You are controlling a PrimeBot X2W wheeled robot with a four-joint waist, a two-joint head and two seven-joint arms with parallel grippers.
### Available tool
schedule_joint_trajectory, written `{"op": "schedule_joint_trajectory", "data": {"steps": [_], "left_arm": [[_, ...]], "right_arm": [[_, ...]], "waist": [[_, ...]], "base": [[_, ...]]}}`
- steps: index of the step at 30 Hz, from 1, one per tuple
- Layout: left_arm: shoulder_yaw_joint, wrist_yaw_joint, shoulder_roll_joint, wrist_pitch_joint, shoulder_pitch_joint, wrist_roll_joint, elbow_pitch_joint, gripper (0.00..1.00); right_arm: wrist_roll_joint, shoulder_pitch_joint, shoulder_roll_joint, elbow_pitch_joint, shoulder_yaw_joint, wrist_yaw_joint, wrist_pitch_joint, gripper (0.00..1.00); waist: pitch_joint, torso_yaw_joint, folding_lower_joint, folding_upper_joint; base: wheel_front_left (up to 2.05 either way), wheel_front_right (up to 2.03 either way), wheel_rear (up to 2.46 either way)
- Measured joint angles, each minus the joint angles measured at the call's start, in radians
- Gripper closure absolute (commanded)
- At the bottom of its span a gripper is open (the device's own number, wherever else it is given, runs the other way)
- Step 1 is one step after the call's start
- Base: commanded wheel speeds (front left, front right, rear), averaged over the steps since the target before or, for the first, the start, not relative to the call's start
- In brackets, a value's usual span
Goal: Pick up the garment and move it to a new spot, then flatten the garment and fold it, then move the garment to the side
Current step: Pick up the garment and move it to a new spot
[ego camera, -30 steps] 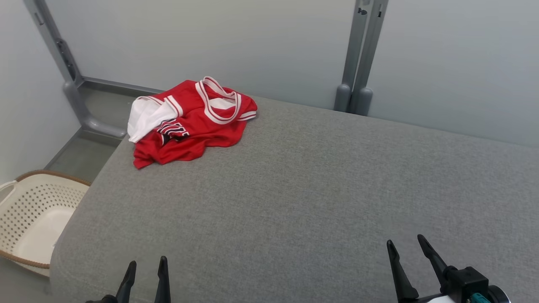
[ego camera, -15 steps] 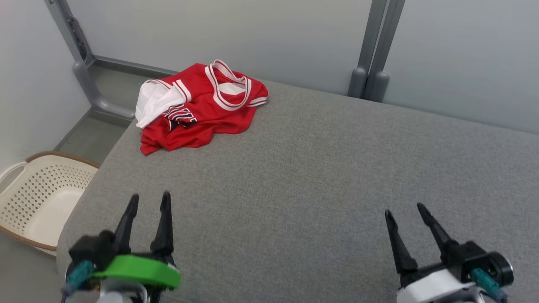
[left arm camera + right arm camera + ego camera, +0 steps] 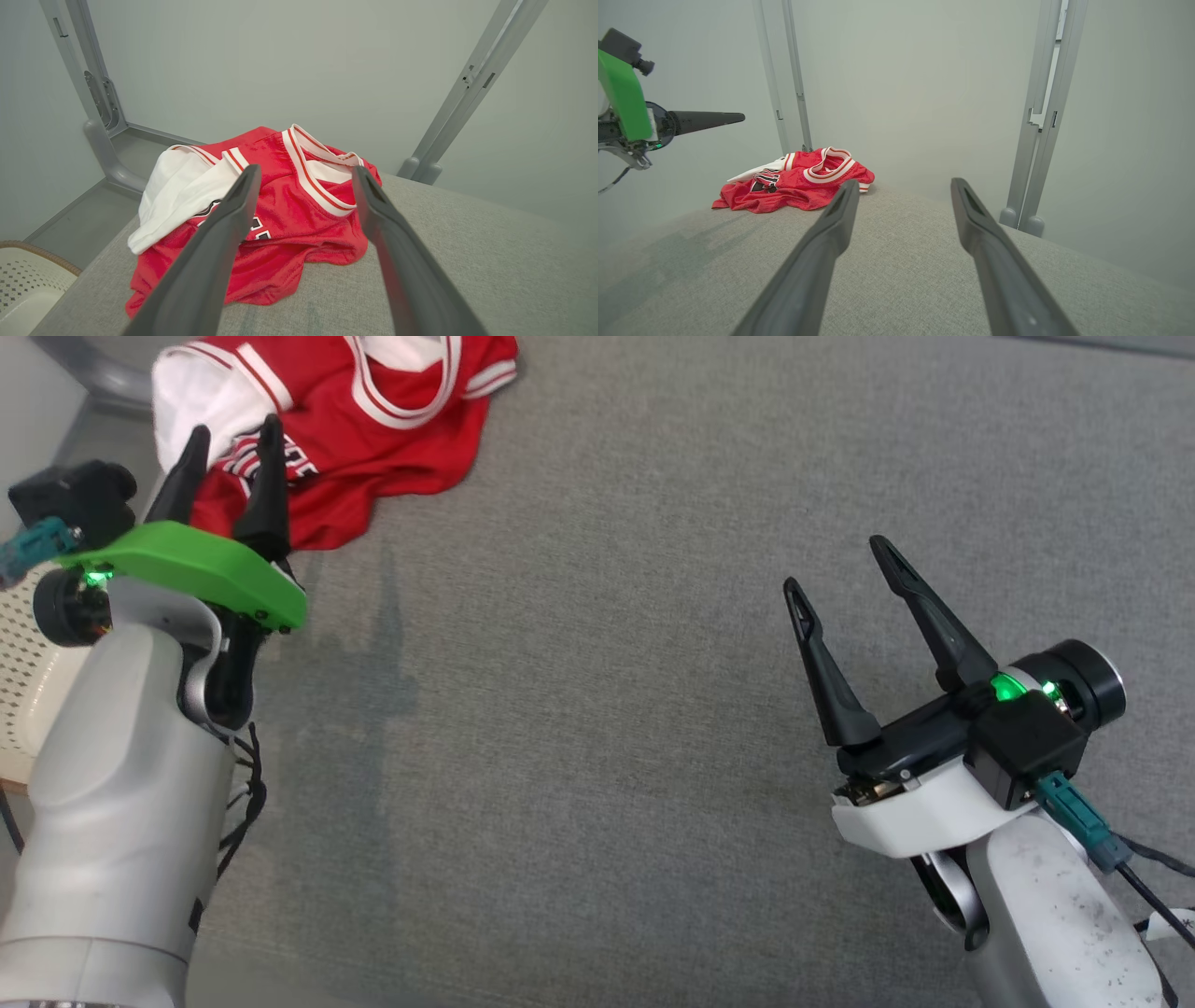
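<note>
At upper left, with left gripper (image 3: 235, 427) spread wide near the crumpled shirt (image 3: 392, 439), risks pinching one loose layer and dropping it.

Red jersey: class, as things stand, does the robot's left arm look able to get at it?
Probably yes. The left gripper is open and points straight at the red jersey, which lies crumpled on the grey cushion with nothing between them.
</note>
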Motion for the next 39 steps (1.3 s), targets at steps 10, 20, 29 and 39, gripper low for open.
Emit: {"op": "schedule_joint_trajectory", "data": {"steps": [10,20,29,39], "left_arm": [[-0.077,0.0,0.092,0.099,-0.197,-0.114,0.264,0.0],[-0.15,0.005,0.194,0.189,-0.183,-0.242,0.197,1.0],[-0.278,0.002,0.327,0.119,0.002,-0.309,-0.208,1.0],[-0.364,0.111,0.36,0.179,0.315,-0.365,-0.869,1.0]], "right_arm": [[-0.009,-0.052,-0.028,-0.072,0.021,0.0,0.0,0.0],[0.016,0.043,0.004,-0.054,0.007,0.0,0.0,0.0],[0.057,0.129,0.076,-0.005,0.013,0.0,0.0,0.0],[0.092,0.241,0.1,0.0,-0.027,0.0,0.0,0.0]], "waist": [[0.238,-0.112,0.0002,0.0],[0.269,-0.224,0.0001,0.0],[0.153,-0.237,0.0,0.0],[-0.06,-0.233,-0.0001,0.0]], "base": [[0.0,0.0,0.0],[0.0,0.0,0.0],[0.0,0.0,0.0],[0.0,0.0,0.0]]}}
